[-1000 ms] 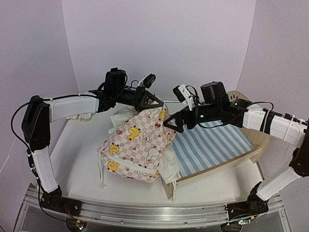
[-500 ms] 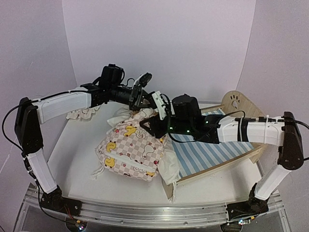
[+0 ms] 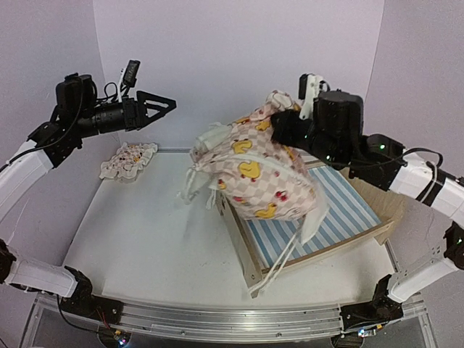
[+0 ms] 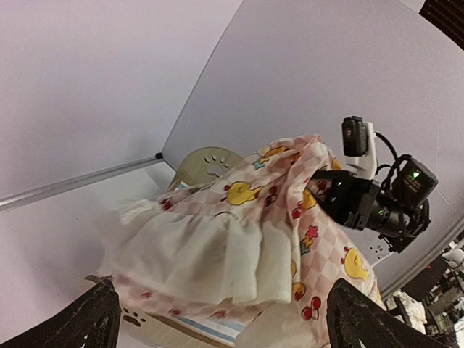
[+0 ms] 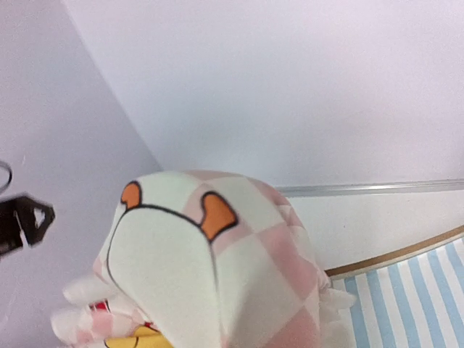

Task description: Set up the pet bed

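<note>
table (image 3: 138, 232): nothing new, bed on its right half
pet bed (image 3: 348, 210): right side of the table, same spot as a second ago, striped base up. Headboard at the far right, mostly hidden behind the right arm. The frame's left end is now uncovered
cover (image 3: 254, 170): the big change. It was bunched on the table against the bed's left end, now it's off the table and hanging over the left half of the bed, with ruffle and ties dangling past the near left corner of the frame
right gripper (image 3: 284, 119): was wide, now pinched shut on the top of the cover and carrying all of it
left gripper (image 3: 165, 109): was clamped on the cover, now jaws wide and empty, pulled back high to the far left, well apart from the cloth
pillow (image 3: 129, 159): far left on the table, hasn't moved
read: handover done, cover is on the right arm only. It hangs bunched, not spread, so it likely still needs laying flat on the base, then the pillow
</note>
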Tool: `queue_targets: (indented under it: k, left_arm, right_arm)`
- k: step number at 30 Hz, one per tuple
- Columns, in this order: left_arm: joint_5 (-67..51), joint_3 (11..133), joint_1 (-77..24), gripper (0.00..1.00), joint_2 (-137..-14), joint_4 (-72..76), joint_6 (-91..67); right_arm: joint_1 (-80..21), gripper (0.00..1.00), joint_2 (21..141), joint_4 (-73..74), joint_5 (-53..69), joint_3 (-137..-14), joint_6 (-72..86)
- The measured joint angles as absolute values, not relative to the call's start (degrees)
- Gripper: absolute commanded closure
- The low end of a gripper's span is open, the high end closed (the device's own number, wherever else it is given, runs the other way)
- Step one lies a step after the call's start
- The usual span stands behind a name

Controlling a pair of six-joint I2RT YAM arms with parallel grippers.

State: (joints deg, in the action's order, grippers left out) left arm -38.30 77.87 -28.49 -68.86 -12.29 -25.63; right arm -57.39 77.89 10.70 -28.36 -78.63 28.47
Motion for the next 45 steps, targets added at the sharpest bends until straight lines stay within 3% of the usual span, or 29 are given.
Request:
queue_targets:
  k: [10, 18, 23, 24, 26, 32, 36, 45]
  left_arm:
    - [-29.3, 75.2, -28.8, 0.01, -69.0, -15.1, -24.0]
    - [-28.4, 72.7, -28.8, 0.01, -71.3, -17.0, -24.1]
    - [-28.6, 72.7, -28.8, 0.01, -71.3, -17.0, -24.8]
    - [-28.8, 72.6, -28.8, 0.00, -71.3, -17.0, -25.1]
    - [-29.3, 71.9, -28.8, 0.01, -71.2, -16.6, -25.6]
    - [-31.0, 67.5, -29.4, 0.01, -70.6, -16.6, -26.2]
    - [-29.6, 66.5, -34.8, 0.01, -71.9, -16.0, -26.9]
    - [-23.0, 69.5, -47.5, 0.03, -89.5, -11.8, -27.4]
  right_arm:
    - [-59.0, 1.00, 75.5, 21.1, -50.4, -88.5, 35.3]
    - [-59.2, 1.00, 73.2, 26.8, -66.0, -84.1, 38.7]
    - [-56.8, 0.99, 77.7, 26.9, -68.2, -82.7, 46.9]
    - [-55.8, 0.93, 79.3, 26.8, -67.8, -82.1, 48.6]
    - [-54.2, 0.65, 83.1, 27.0, -66.2, -80.5, 50.8]
    - [-53.3, 0.04, 89.5, 30.3, -53.1, -79.6, 42.6]
    - [-51.3, 0.02, 82.3, 32.2, -43.6, -74.0, 31.4]
    - [-30.9, 0.02, 58.1, 36.9, -25.2, -63.5, 23.8]
